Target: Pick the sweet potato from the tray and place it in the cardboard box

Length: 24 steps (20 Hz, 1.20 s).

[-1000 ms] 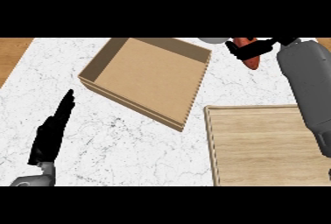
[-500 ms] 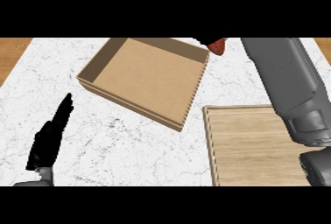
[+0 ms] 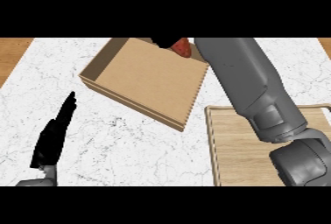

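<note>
Now the right robot hand (image 3: 167,42) is stretched out over the far edge of the cardboard box (image 3: 147,78), its dark fingers curled round the reddish sweet potato (image 3: 182,47), which sits just above the box's back rim. The wooden tray (image 3: 236,151) lies near the box at the right on the white marble desk (image 3: 123,144). The left robot hand (image 3: 55,133) rests open at the lower left, fingers straight.

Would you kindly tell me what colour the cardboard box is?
The cardboard box is plain light tan-brown, seen in the head view.
</note>
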### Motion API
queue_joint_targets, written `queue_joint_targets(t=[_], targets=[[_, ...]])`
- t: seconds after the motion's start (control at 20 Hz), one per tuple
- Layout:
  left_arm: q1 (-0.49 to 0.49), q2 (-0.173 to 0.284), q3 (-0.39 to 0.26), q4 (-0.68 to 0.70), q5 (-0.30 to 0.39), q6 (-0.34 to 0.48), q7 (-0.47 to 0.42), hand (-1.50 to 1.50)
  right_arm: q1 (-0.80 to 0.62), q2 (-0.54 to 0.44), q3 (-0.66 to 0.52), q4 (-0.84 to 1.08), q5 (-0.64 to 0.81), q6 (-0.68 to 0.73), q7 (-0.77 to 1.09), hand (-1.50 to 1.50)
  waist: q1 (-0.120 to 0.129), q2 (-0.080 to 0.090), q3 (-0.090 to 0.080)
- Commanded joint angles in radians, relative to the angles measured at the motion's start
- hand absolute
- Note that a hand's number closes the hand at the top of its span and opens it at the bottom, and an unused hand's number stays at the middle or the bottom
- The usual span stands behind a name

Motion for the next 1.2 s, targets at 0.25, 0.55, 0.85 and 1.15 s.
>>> queue_joint_targets(t=[0.25,0.55,0.85,1.15], targets=[[-0.07,0.022,0.002,-0.025,0.009,-0.037,0.059,0.0,-0.067,0.08,0.04,0.22,0.076,-0.11,0.024,1.5,0.032,0.017,0.0],[-0.066,-0.034,-0.057,-0.006,-0.023,-0.019,0.044,0.0,-0.046,0.081,0.054,0.309,-0.022,-0.155,0.081,-1.5,0.067,0.017,-0.001],[-0.084,-0.009,-0.025,0.046,-0.017,-0.027,-0.004,0.0,-0.024,0.081,0.025,0.324,-0.097,-0.201,0.015,-1.5,0.084,0.023,-0.001],[-0.106,-0.03,-0.022,0.068,-0.02,-0.006,-0.007,0.0,-0.049,0.081,-0.152,0.284,-0.266,-0.292,0.011,-1.5,0.059,0.024,0.0]])
